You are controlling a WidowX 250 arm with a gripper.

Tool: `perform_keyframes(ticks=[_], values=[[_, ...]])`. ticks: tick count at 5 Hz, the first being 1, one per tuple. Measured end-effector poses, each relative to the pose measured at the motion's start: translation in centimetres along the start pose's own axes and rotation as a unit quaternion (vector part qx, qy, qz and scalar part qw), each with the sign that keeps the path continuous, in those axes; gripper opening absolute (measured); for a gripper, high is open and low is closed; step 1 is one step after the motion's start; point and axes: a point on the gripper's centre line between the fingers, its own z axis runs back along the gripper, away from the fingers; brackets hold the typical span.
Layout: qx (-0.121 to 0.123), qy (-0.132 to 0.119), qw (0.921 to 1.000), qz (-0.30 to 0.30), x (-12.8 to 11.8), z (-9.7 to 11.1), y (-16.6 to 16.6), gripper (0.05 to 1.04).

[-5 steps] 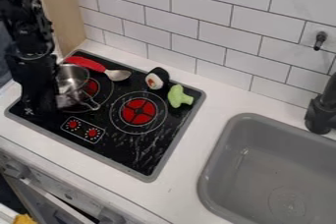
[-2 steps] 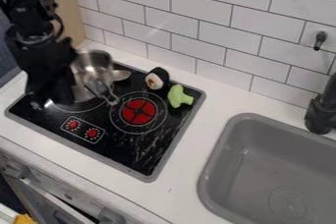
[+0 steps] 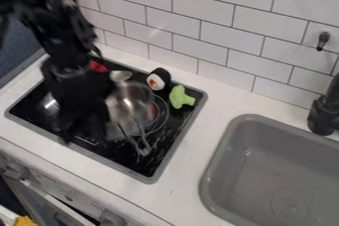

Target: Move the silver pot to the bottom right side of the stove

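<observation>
The silver pot [image 3: 131, 102], probably light, stiff and slick, is pinched in the closed claw [image 3: 106, 115], best held by its rim.

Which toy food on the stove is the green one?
The toy broccoli, on the side nearer the sink. The toy sushi beside it is mostly black and white.

A black robot arm [image 3: 66, 39] shows chunky, jointed segments, dark from top to bottom, with small pale flecks on its upper housing. A thin black cable [image 3: 97, 50] bows outward near a rounded, faintly grey-edged collar [image 3: 69, 73] above the broad black gripper [image 3: 86, 126].
</observation>
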Motion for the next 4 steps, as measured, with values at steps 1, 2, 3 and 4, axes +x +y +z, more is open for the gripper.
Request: perform_keyframes(ticks=[1,2,3,4], values=[[0.008,0.0,0.9998,-0.019,-1.6,-1.3,0.8,0.083],[0.019,-0.017,0.9994,-0.025,-2.4,-3.5,1.2,0.084],[0.024,-0.032,0.9988,-0.028,-2.6,-4.5,1.1,0.083],[0.027,-0.042,0.9976,-0.048,-3.1,-5.5,0.9,0.083]])
